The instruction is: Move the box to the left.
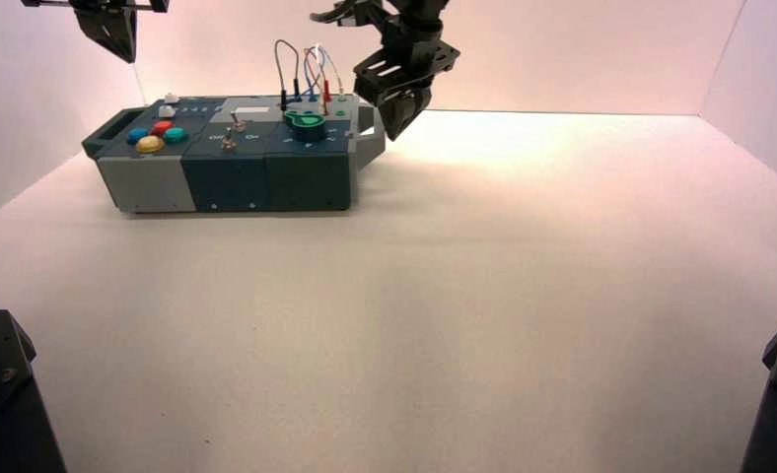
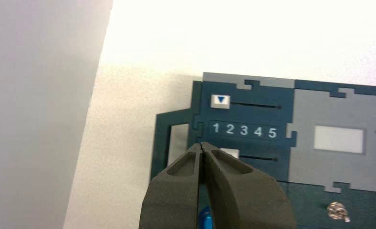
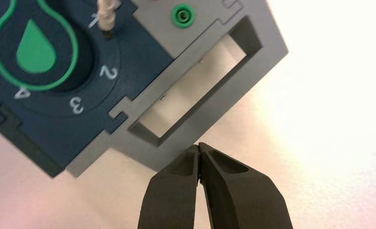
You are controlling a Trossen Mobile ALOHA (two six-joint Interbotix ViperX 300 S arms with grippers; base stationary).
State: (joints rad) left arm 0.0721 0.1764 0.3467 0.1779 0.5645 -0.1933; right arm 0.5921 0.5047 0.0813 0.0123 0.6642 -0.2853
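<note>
Teal-green, your long box with coloured buttons (image 1: 229, 158) already sits far left on the white table (image 1: 463, 296). Right gripper (image 3: 200, 149), fingers together, hangs just beside its grey end handle (image 3: 195, 78); left gripper (image 2: 203, 148), also closed, hovers above. Little seems left.
</note>
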